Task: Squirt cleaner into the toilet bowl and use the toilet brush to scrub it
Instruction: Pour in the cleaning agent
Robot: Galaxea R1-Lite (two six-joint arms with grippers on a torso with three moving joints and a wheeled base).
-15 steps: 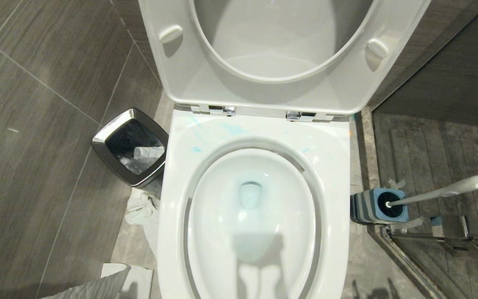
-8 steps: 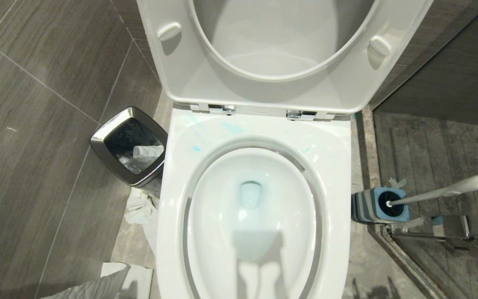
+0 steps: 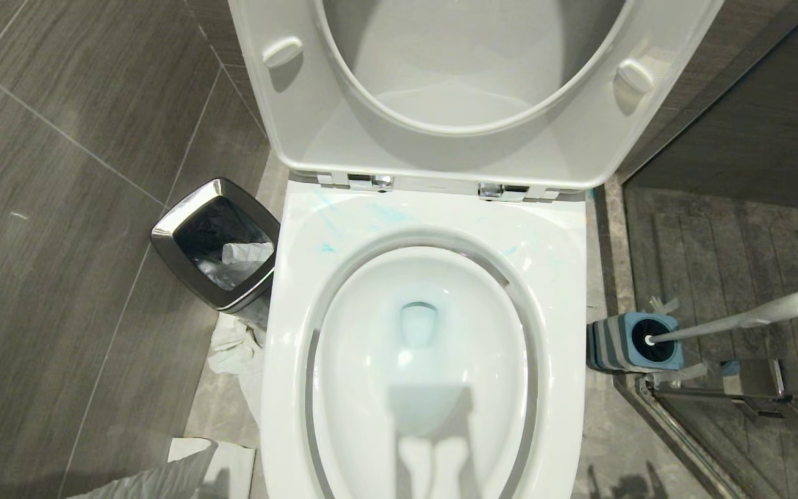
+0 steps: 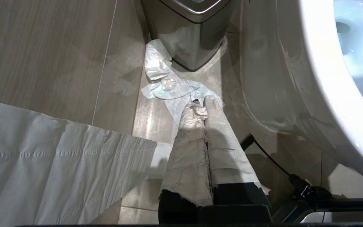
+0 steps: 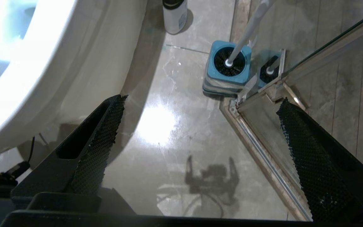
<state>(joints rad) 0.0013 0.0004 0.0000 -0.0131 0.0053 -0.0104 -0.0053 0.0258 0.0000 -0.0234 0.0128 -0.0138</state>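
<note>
We saw the toilet bowl (image 3: pixel 427 333) filling the centre of the head view, its seat and lid (image 3: pixel 475 90) raised at the top of the frame. Its oval basin held pale blue-tinted water, and thin turquoise streaks of the cleaner (image 3: pixel 330 215) lay on the white rim at the upper left of the basin, just below the hinges. Grey wall tiles (image 3: pixel 59 208) spread over the left side of the frame, and a glass shower partition (image 3: pixel 717 416) stood at the lower right.

A small chrome-rimmed bin (image 3: pixel 215 242) sat at the left of the bowl, just beside it, with crumpled white paper (image 3: pixel 236 350) on the floor below it. A wide sheet of tissue (image 4: pixel 43 164) hung across the lower left of the left wrist view.

At the right edge of the head view the toilet brush (image 3: pixel 738 322) stood in its square blue holder (image 3: pixel 631 343), the white handle leaning toward the right. In the right wrist view the holder sat in the upper middle, near a white bottle with a dark cap (image 5: pixel 174 15) at the top.

Neither arm showed in the head view. Our left gripper (image 4: pixel 200 110), wrapped in white cloth, pointed at the floor paper with its fingers pressed together, holding nothing. Our right gripper (image 5: pixel 200 107) hung over bare floor between bowl and partition, its black fingers (image 5: pixel 102 138) spread wide and empty.
</note>
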